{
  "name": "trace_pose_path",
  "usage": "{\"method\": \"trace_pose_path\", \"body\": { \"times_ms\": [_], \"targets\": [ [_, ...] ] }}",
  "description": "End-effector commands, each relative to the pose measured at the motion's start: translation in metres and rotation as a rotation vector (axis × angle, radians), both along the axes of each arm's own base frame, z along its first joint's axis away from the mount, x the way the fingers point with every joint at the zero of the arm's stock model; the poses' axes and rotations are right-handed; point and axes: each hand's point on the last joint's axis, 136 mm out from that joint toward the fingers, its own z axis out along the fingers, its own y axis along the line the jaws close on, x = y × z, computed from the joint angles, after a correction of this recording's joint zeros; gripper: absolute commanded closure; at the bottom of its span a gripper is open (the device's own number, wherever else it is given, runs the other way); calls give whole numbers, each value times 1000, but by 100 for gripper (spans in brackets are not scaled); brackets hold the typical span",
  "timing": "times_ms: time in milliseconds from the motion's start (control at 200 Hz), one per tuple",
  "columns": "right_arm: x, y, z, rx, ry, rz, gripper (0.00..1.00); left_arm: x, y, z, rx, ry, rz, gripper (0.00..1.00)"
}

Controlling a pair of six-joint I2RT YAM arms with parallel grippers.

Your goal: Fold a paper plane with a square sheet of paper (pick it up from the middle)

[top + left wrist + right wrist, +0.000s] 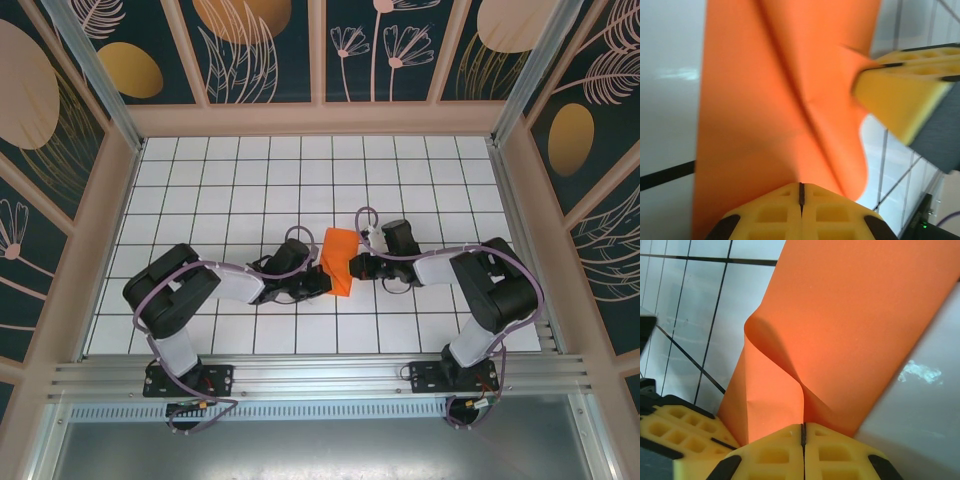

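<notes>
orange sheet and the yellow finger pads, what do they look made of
The orange sheet looks like thin matte paper: it curls softly and holds a sharp crease. The yellow finger pads look like matte moulded plastic or firm rubber, with square recessed pockets; I cannot tell which.

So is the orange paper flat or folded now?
Folded: the orange paper curls over with a crease, pinched by the left tool and right tool.
</notes>
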Motion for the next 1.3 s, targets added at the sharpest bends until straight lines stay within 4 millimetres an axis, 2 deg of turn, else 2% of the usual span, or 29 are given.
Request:
{"method": "trace_pose_path", "body": {
  "times_ms": [0,80,330,610,796,931,951,1041,1156,1166,1196,1296],
  "targets": [
    [10,8,15,35,-54,31,92,-2,9,-14,86,8,-6,94],
    [12,10,17,32,-64,44,92,-4,13,-19,113,13,-12,94],
    [13,8,5,-8,-52,60,91,-3,17,-26,156,11,-24,94],
    [14,5,-4,-34,-44,54,91,0,13,-19,151,-6,-28,93],
    [11,1,-10,-54,-36,45,91,9,8,1,131,-48,-18,89],
    [10,0,-12,-53,-30,46,91,23,-4,27,71,-101,3,88],
    [10,0,-12,-52,-32,45,91,26,-7,42,44,-129,9,88],
    [9,0,-11,-51,-34,42,91,40,-16,63,3,-180,37,87],
    [9,0,-12,-53,-32,42,91,58,-26,76,-20,-214,74,90],
    [9,0,-12,-52,-34,41,91,58,-26,68,-6,-200,75,90],
    [9,0,-13,-52,-32,41,91,61,-26,61,13,-188,85,91],
    [9,0,-12,-52,-34,39,91,65,-26,50,25,-173,110,94]
  ]
}}
